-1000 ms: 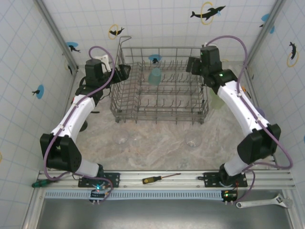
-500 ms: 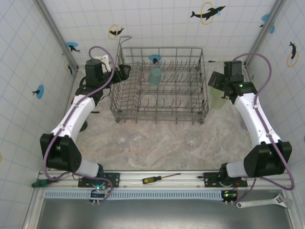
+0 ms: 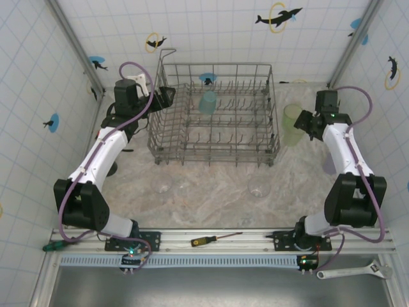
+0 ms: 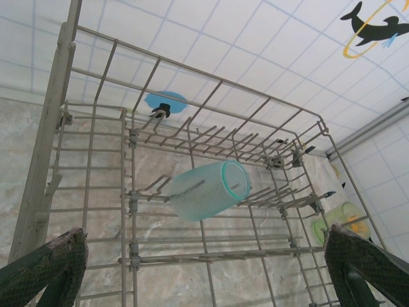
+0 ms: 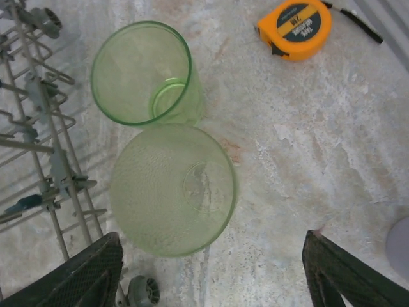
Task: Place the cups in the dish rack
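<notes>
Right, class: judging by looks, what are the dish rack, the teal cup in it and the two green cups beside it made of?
Dish rack: grey metal wire, dull, thin rods. Teal cup: frosted translucent, probably plastic; light passes through its wall. Open green cup: smooth, see-through. Other green cup: finely textured. Both plastic or glass, unclear.

Robot test cell, a lab rig rather than a kitchen. The dish rack (image 3: 214, 115) sits on a marble-print tabletop (image 3: 211, 192), boxed in by tile-print panels (image 3: 217, 32) with dolphin stickers (image 3: 278, 15). Nearer than the rack, an aluminium rail (image 3: 223, 246) carries the bolted left arm (image 3: 96, 166) and right arm (image 3: 342, 160), plus a screwdriver (image 3: 214, 239). A wrench (image 3: 354, 272) lies nearer still.
</notes>
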Controlling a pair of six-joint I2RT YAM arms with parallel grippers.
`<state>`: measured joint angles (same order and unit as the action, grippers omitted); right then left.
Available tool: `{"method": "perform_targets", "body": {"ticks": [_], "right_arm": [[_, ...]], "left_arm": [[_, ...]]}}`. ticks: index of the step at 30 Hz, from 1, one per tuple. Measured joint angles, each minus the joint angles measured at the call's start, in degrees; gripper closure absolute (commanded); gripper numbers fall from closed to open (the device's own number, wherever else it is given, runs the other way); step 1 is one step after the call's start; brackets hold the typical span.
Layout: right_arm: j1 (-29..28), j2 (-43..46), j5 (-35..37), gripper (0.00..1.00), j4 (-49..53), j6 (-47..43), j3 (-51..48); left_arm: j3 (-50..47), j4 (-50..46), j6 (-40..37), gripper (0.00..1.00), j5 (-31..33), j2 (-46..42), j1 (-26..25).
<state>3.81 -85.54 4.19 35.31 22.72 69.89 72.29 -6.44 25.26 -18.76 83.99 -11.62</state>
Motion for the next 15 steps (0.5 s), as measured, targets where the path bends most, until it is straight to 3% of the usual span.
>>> {"method": "perform_targets", "body": {"ticks": [6, 12, 15], "right_arm": [[0.7, -4.4, -0.4, 0.33, -0.4, -0.1, 0.0], [1.0, -7.2, -0.8, 0.55, -1.4, 0.2, 0.0], [1.2, -9.0, -0.9, 0.59, -1.8, 0.6, 0.1]], "left_arm": [[0.0, -0.2, 0.0, 0.02, 0.0, 0.0, 0.0], [0.0, -0.5, -0.4, 0.02, 0.2, 0.0, 0.0], [-0.1, -0.5, -0.9, 0.02, 0.3, 0.0, 0.0]]}}
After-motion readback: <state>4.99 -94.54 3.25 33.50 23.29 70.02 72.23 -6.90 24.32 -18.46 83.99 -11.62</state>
